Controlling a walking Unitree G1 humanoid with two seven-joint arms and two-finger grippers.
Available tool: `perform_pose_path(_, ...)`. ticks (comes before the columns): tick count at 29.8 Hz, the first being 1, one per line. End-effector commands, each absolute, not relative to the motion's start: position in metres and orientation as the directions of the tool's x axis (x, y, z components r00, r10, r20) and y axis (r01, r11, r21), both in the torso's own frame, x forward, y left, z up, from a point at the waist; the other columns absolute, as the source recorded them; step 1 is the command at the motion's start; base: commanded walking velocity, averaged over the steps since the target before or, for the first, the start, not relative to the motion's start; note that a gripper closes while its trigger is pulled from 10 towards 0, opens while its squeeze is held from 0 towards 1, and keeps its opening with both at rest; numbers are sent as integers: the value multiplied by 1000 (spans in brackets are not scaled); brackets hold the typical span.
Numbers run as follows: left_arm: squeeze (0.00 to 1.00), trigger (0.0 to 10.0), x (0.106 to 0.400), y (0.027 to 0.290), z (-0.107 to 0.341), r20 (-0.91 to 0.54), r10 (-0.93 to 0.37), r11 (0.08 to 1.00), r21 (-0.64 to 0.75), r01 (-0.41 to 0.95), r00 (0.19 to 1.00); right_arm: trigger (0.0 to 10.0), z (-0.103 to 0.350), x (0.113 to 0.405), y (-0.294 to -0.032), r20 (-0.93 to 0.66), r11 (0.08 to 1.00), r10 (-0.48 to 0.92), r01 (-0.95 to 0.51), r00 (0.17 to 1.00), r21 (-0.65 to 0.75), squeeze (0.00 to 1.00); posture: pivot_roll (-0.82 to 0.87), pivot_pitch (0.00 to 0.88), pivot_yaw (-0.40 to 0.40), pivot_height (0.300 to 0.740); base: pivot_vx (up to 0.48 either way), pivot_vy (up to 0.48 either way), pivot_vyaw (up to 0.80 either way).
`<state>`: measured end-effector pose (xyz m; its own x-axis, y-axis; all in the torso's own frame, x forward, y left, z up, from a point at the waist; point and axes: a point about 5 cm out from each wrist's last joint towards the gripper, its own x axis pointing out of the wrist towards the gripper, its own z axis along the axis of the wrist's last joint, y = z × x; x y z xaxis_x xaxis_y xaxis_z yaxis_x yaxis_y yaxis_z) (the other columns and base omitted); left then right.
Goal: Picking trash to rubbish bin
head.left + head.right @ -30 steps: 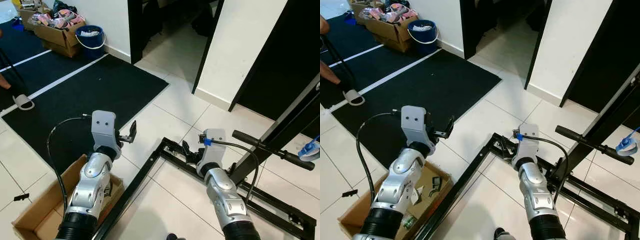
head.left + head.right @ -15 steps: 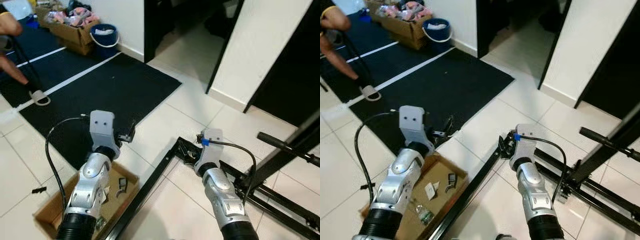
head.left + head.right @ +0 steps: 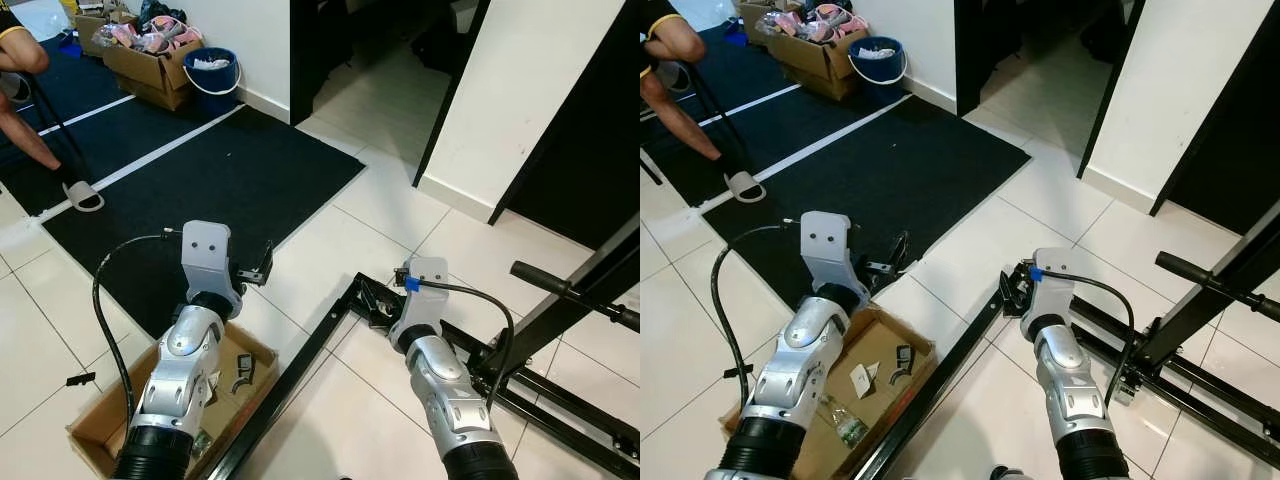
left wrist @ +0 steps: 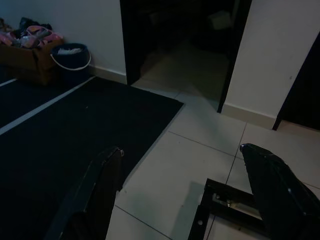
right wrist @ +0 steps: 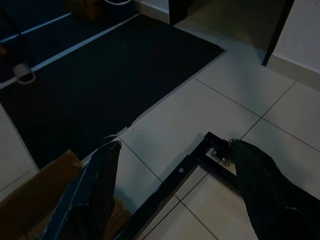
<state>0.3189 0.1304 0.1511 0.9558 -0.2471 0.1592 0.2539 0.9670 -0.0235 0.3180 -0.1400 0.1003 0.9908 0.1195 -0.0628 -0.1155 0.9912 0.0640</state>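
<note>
An open cardboard box [image 3: 92, 435] lies on the white tiles at my lower left, under my left arm. Small scraps sit in it: a black piece [image 3: 902, 360], a white card [image 3: 860, 380] and a clear plastic bottle. My left gripper [image 3: 262, 268] is raised above the box's far corner, at the mat's edge, open and empty. My right gripper [image 3: 374, 303] hovers over the corner of a black metal frame [image 3: 300, 362], also open and empty. In the wrist views the fingers [image 4: 97, 197] and fingers [image 5: 92, 192] stand wide apart over the floor and the black frame.
A black mat [image 3: 200, 185] covers the floor ahead left. Beyond it stand a blue bucket [image 3: 210, 80] and cardboard boxes [image 3: 145, 60] of clutter. A person's leg [image 3: 30, 135] and slipper [image 3: 83, 198] are at far left. A dark doorway [image 3: 370, 50] opens ahead.
The camera has swung, bringing the cardboard box, its scraps and the person's leg more into view. Both arms keep the same raised pose with fingers apart.
</note>
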Motion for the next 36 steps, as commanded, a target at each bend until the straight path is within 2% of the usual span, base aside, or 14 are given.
perform_pose_path(1,0,10000,317,131,148,147,-254,966,-18,260,956,10000,97,315,-140,-72,992,118,-114,990,60,0,21,154,-1,740,0,0,0)
perform_pose_path(4,0,10000,316,128,149,150,-279,960,30,277,949,10000,96,315,-140,-73,992,118,-114,990,60,0,23,156,-2,740,0,-160,0)
perform_pose_path(17,0,10000,317,128,148,146,-277,961,25,276,950,10000,96,315,-140,-73,992,117,-113,990,61,0,22,157,-1,740,0,-480,0)
perform_pose_path(26,0,10000,317,130,148,144,-258,965,-2,261,955,10000,96,315,-140,-74,992,115,-111,991,62,0,23,160,-1,740,0,0,0)
perform_pose_path(36,0,10000,316,129,150,153,-273,962,32,272,950,10000,96,315,-140,-76,992,114,-110,991,64,0,24,165,-3,740,0,0,0)
